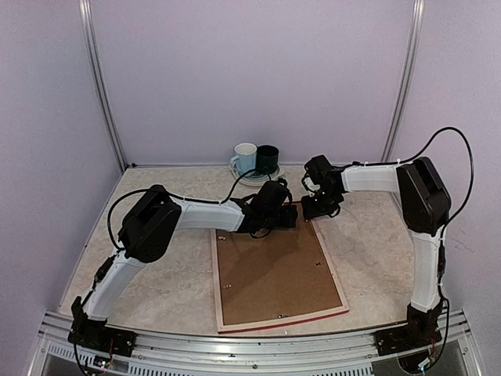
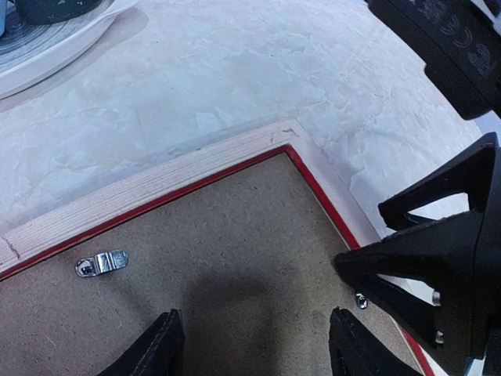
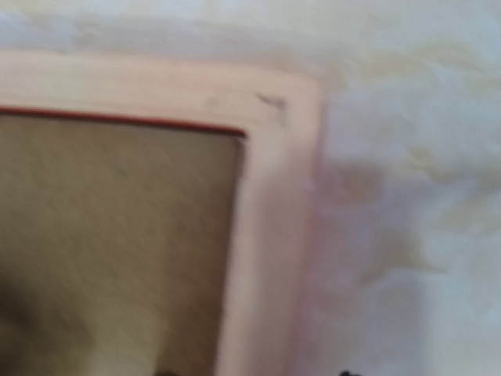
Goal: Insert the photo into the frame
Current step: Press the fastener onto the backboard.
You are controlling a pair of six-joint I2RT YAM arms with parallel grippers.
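the large thin picture frame [image 2: 156, 188], pale wood back up, lies face down on the marbled table [image 1: 156, 282], with a brown fibreboard backing [image 1: 274, 274] inside it. the left gripper [image 2: 252, 317] hangs over the far part of the board, fingers spread, holding nothing. the right gripper [image 1: 313, 210] is at the frame's far right corner; whether its fingers are apart i cannot tell.

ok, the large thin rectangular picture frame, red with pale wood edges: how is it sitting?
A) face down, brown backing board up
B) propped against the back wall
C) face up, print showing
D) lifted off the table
A: the frame lies flat on the table, its pale wood back and brown backing board facing up.
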